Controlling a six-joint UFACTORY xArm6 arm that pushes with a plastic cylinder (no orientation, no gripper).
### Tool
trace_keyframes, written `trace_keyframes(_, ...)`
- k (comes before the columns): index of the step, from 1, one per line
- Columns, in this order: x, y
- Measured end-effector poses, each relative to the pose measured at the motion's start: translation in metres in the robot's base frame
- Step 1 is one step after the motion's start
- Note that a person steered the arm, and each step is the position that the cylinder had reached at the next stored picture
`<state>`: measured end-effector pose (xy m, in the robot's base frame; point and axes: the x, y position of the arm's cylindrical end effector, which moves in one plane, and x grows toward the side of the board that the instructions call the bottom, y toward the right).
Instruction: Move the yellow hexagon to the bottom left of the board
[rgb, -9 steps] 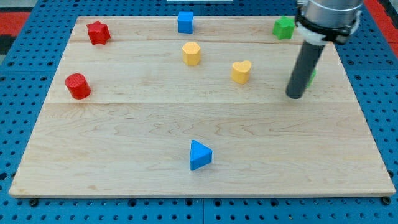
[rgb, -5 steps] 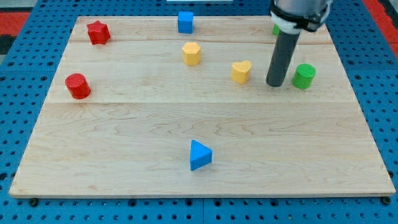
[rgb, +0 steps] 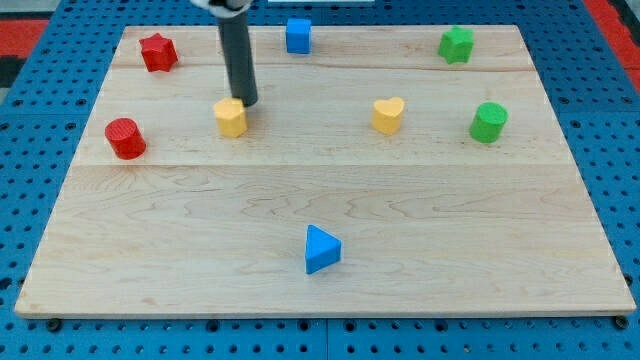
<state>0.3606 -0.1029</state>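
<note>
one wooden board (rgb: 320, 190) fills most of the view, lying on a blue pegboard table (rgb: 30, 200). eight blocks sit on it: two red, two yellow, two green, two blue. there is one arm and it carries no claw to open or close, only a straight dark rod (rgb: 238, 55) coming down from the view's top, ending in my tip (rgb: 246, 103).

my tip stands right against the upper right side of the yellow hexagon (rgb: 231, 117), touching or as good as touching it; the hexagon is just below and left of the tip, in the left half of the board, a little above its middle line. it is a short, upright, six-sided yellow block with a flat top.

counted from the tip: the blue triangle (rgb: 321, 249) is well below and somewhat right, the nearest block to the bottom edge. the red cylinder (rgb: 125, 137) is to the left and slightly lower, near the left edge. the red star (rgb: 157, 51) is up and to the left, near the top left corner. the blue cube (rgb: 297, 35) is up and a little right, at the top edge. the yellow heart (rgb: 388, 115) is to the right at about the same level. the green cylinder (rgb: 488, 121) is farther right again, and the green star (rgb: 456, 44) is far right and up, by the top right corner.

below and left of the hexagon the wood lies open to the bottom left corner, with the red cylinder just beside that line on its left.
</note>
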Motion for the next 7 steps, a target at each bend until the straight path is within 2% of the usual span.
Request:
trace_keyframes(1,0.067,-0.02)
trace_keyframes(3,0.071,-0.071)
trace_keyframes(4,0.099,-0.107)
trace_keyframes(5,0.154,-0.12)
trace_keyframes(6,0.168,-0.116)
trace_keyframes(7,0.145,-0.042)
